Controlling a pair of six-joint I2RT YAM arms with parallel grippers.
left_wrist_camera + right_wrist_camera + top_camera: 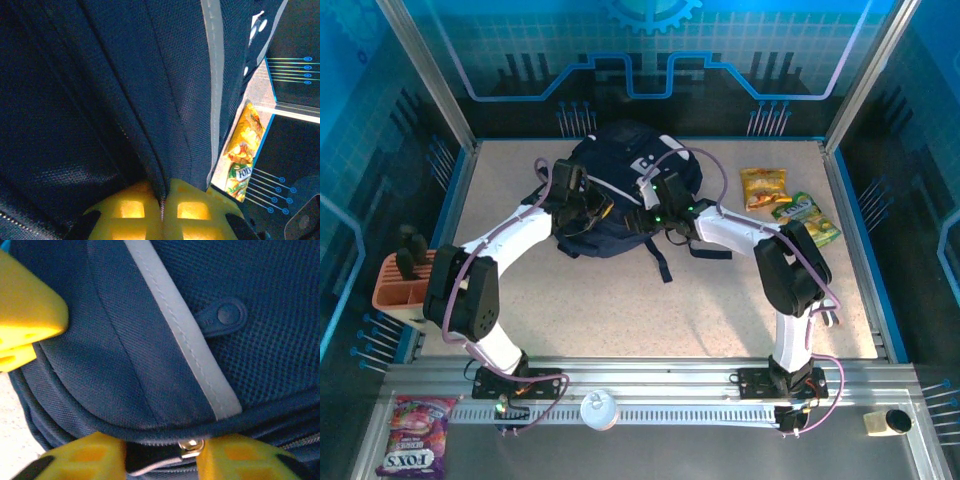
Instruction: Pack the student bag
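Left gripper (pixel 161 210): clamped on a fold of the student bag (pixel 615 195), upper centre of the table (pixel 620 310). Right gripper (pixel 161 454): jaws straddling the zip pull (pixel 190 445); grip uncertain. Snack packets (pixel 765 187) right of bag, unpacked. Progress: judged early, bag being opened, packing all to do.

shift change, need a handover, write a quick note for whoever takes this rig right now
Grippers: the left gripper is shut, pinching a fold of the student bag. The right gripper is open, its fingers on either side of the zip pull, not clamped on it.
Things: the bag lies at the far middle of the table. A yellow snack packet and a green snack packet lie to its right, and a pen holder is at the left edge.
Done: bag pinned. Its inside is hidden.
Left: grip the pull, open the zip, probably load the loose items.
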